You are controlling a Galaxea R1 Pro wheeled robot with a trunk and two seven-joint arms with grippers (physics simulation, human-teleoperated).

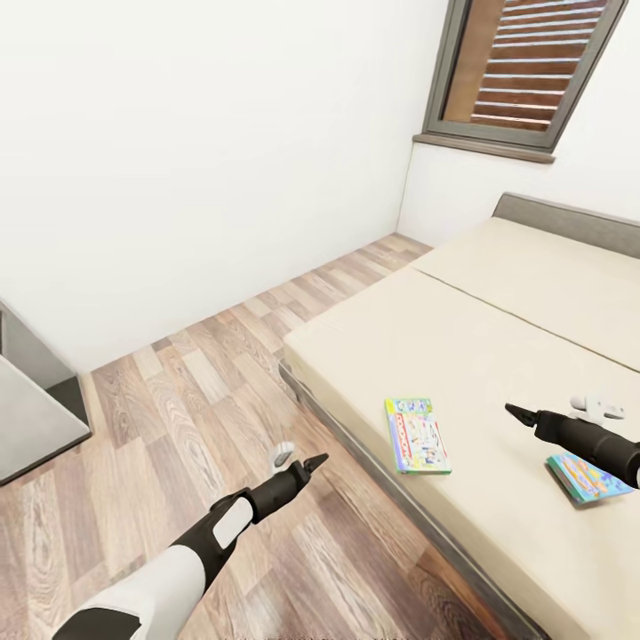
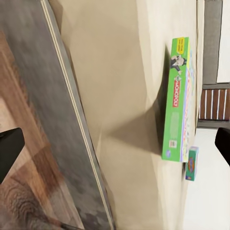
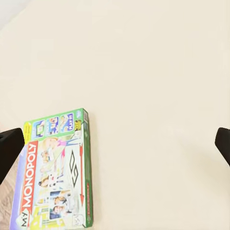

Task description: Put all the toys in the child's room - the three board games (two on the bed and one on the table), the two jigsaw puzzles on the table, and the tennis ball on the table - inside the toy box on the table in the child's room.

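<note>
While the left gripper [image 1: 313, 460] hovers over the wooden floor [image 1: 178, 400] with its fingers apart and empty, the green board game [image 1: 417, 434] lies flat on the bed [image 1: 498, 356] just beyond and to its right, near the mattress edge. Farther right, the right gripper [image 1: 516, 412] hangs over the mattress, fingers spread and holding nothing, with a smaller blue board game [image 1: 587, 476] lying partly under its arm, behind the fingertips.

Head camera looks down over bed [image 1: 498, 356]; both wrist cameras, nearer, share its board game [image 1: 417, 435].
</note>
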